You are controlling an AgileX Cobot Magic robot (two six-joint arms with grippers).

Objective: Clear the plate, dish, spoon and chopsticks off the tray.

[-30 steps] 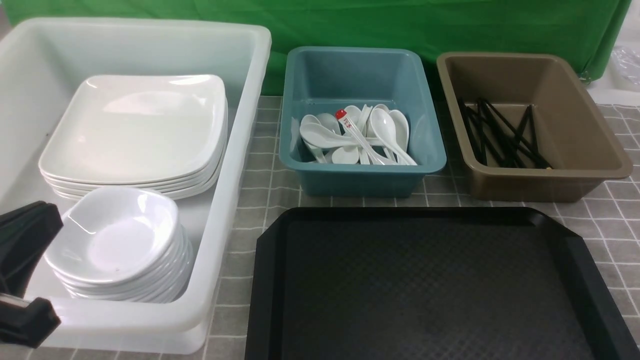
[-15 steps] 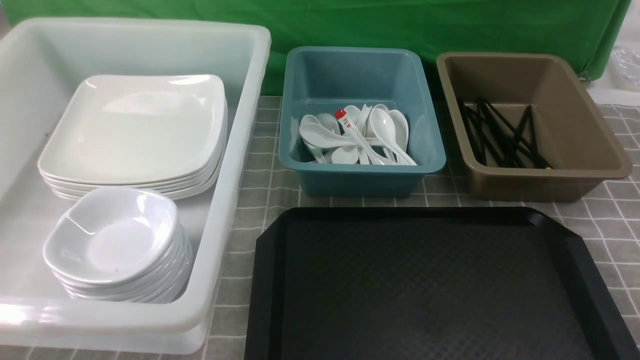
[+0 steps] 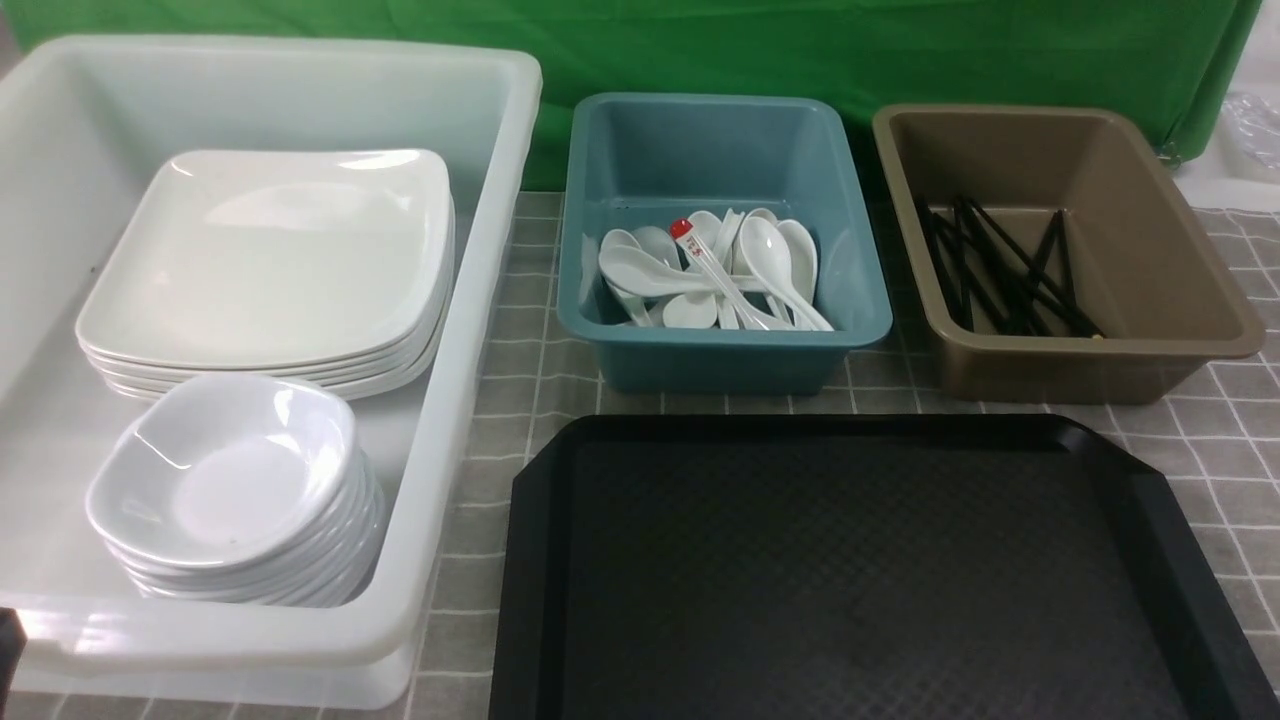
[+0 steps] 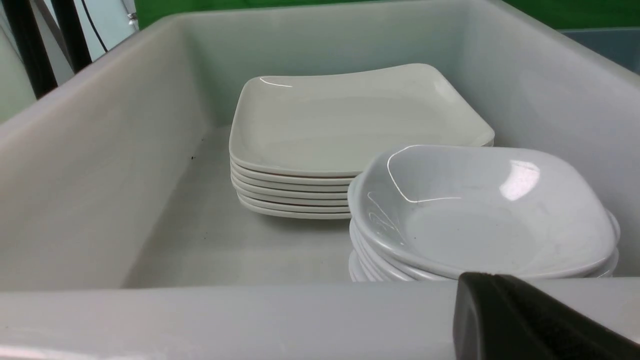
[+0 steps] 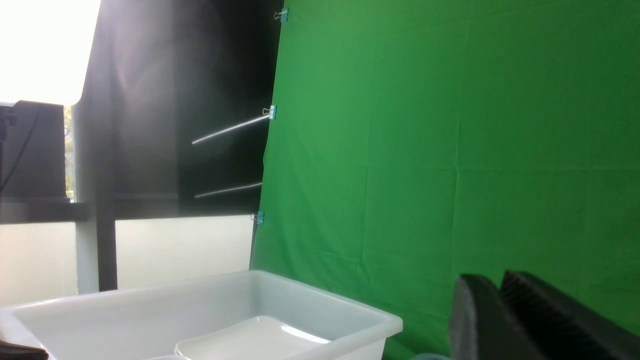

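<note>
Front view showed the black tray (image 3: 860, 570) bare on the checked cloth (image 3: 520, 370), with nothing lying on its textured surface. To its left stood the white tub (image 3: 470, 300), holding a stack of large square plates with the top plate (image 3: 270, 250) at the far end and a stack of small deep dishes (image 3: 225, 480) nearer the camera. Behind the tray sat the teal tub (image 3: 870, 320) with a heap of white spoons (image 3: 715, 270), and beside it the brown tub (image 3: 1200, 290) with black chopsticks (image 3: 1000, 265) lying loose on its bottom. Only a dark sliver of the left arm (image 3: 8, 645) cut into the lower left corner; neither pair of fingers appeared in this view.

Left wrist view looked over the tub's near wall (image 4: 225, 320). One black finger of the left gripper (image 4: 530, 325) filled the lower corner, just outside that wall and apart from the tableware. The stacked dishes (image 4: 480, 215) lay just beyond the finger, and the plates (image 4: 345, 120) further past them. With a single finger showing, I could not tell whether the jaws stood apart or together.

Right wrist view faced the green backdrop (image 5: 450, 140), raised well above the table. Two black fingers of the right gripper (image 5: 505, 320) sat close side by side with only a thin line between them and nothing held. The white tub (image 5: 350, 320), a plate's edge (image 5: 240, 340) inside it, lay below and off to the side of those fingers.
</note>
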